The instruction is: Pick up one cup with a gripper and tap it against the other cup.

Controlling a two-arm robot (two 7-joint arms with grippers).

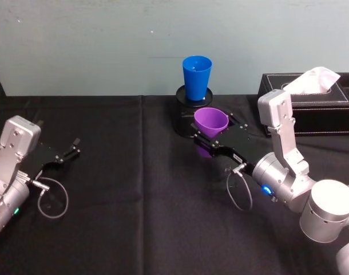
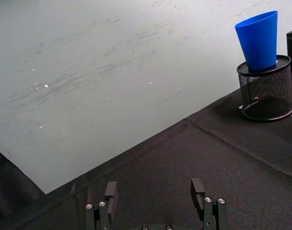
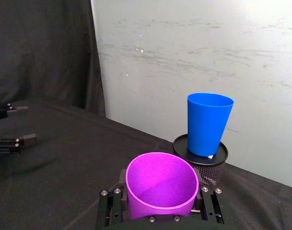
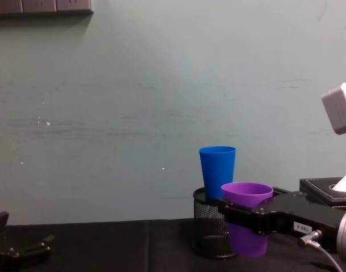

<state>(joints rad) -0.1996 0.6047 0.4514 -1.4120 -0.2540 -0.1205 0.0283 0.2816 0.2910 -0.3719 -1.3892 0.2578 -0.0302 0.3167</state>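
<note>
A purple cup (image 1: 211,121) stands upright, long axis vertical, wide rim up, clamped between the right gripper's (image 1: 213,135) fingers just before a black mesh pen holder (image 2: 265,91). A blue cup (image 1: 197,77) stands upright on that holder. The left gripper (image 2: 155,191), fingers apart, sits far left.

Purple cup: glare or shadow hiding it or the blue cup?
Head view: no glare on the purple cup, held in the right hand, nor on the parked left hand; the purple beneath the fingers is the cup's own lower part. Right wrist view: a shadow crosses its inside, rim clear. Chest view: blue cup evenly lit.
</note>
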